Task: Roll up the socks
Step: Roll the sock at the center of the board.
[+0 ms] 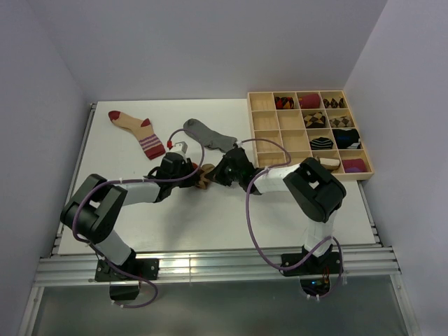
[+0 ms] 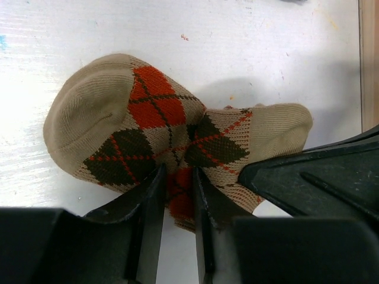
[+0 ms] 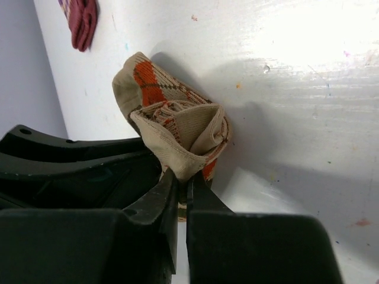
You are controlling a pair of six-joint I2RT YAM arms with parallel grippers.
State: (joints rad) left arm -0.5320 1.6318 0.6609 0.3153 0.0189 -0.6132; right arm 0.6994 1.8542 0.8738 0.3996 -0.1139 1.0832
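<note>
The brown argyle sock (image 2: 148, 130) lies bunched on the white table between both grippers; it also shows in the top view (image 1: 205, 176) and the right wrist view (image 3: 177, 118). My left gripper (image 2: 177, 177) is shut on the sock's near edge at a red diamond. My right gripper (image 3: 182, 177) is shut on the sock's folded cuff from the other side. In the top view the left gripper (image 1: 190, 173) and the right gripper (image 1: 218, 173) meet at the sock. The plain grey sock (image 1: 208, 134) and the beige sock with dark-red toe (image 1: 136, 129) lie flat behind them.
A wooden compartment tray (image 1: 269, 133) stands at the back right, holding several rolled sock bundles. Its edge shows at the right of the left wrist view (image 2: 368, 65). The right arm's black body (image 2: 320, 177) sits close beside my left fingers.
</note>
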